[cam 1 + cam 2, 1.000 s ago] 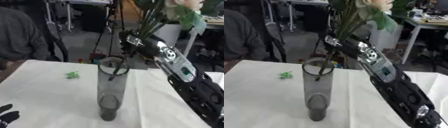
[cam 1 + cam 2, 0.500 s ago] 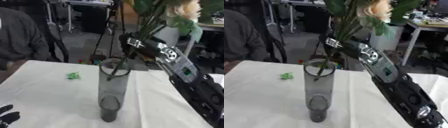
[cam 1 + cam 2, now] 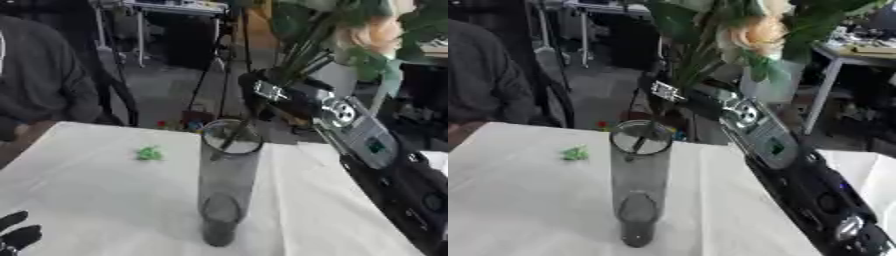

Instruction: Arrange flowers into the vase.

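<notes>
Gripping a bunch of flowers point(image 3: 750, 35) by the stems, the right hand point(image 3: 267, 90) holds their lower ends inside the mouth of the tall grey vase point(image 3: 226, 182). That vase stands upright on the white surface point(image 3: 105, 200). Its left hand point(image 3: 17, 235) shows at the lower left corner, fingers relaxed.

A tall smoky glass cylinder vase point(image 3: 226, 185) is standing upright at the middle of the white-clothed table point(image 3: 96, 200). A bunch of peach-headed leafy flowers point(image 3: 745, 40) is being held above it by the right hand point(image 3: 267, 90), stem ends inside the rim. A small green scrap point(image 3: 149, 153) is lying behind and left of the vase.
</notes>
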`<state>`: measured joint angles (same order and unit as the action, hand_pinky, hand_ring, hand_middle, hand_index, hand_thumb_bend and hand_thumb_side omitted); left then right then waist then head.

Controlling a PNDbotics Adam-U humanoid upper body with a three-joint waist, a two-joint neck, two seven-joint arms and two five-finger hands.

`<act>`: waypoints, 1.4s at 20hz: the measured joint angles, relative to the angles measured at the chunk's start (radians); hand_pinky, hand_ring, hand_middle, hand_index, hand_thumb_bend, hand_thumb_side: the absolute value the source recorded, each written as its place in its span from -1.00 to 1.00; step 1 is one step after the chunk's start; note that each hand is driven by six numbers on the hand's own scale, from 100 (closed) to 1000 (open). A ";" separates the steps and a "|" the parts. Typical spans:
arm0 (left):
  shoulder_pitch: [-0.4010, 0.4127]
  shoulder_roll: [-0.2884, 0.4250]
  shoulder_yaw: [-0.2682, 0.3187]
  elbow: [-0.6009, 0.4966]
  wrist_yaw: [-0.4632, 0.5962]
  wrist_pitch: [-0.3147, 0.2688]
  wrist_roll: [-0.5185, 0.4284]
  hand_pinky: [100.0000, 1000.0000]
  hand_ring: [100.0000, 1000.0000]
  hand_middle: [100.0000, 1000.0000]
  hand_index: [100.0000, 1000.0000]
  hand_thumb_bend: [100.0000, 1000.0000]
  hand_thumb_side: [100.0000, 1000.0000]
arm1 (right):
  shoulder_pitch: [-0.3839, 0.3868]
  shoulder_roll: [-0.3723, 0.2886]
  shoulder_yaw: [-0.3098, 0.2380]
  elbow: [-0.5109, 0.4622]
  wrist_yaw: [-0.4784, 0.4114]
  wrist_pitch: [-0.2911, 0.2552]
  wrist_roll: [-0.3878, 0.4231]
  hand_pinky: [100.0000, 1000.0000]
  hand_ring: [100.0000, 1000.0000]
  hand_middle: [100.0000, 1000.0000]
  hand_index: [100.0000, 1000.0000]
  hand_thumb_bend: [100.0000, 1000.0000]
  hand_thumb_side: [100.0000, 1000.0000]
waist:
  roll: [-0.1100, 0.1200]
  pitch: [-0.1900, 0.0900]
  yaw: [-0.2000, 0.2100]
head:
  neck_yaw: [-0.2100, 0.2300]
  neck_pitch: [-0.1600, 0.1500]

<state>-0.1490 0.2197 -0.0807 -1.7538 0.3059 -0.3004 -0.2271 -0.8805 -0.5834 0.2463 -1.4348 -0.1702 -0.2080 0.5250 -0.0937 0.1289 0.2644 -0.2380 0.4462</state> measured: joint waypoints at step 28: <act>0.001 0.000 0.005 0.001 -0.007 -0.003 0.005 0.63 0.49 0.56 0.62 0.72 0.20 | -0.005 -0.029 0.001 0.043 0.129 -0.036 0.186 -1.00 -0.38 -0.71 -0.04 -1.00 1.00 | -0.012 -0.006 0.004 | 0.008 0.000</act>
<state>-0.1481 0.2198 -0.0753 -1.7532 0.2987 -0.3033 -0.2222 -0.8855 -0.6125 0.2476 -1.3916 -0.0408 -0.2440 0.7110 -0.1059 0.1229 0.2689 -0.2299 0.4460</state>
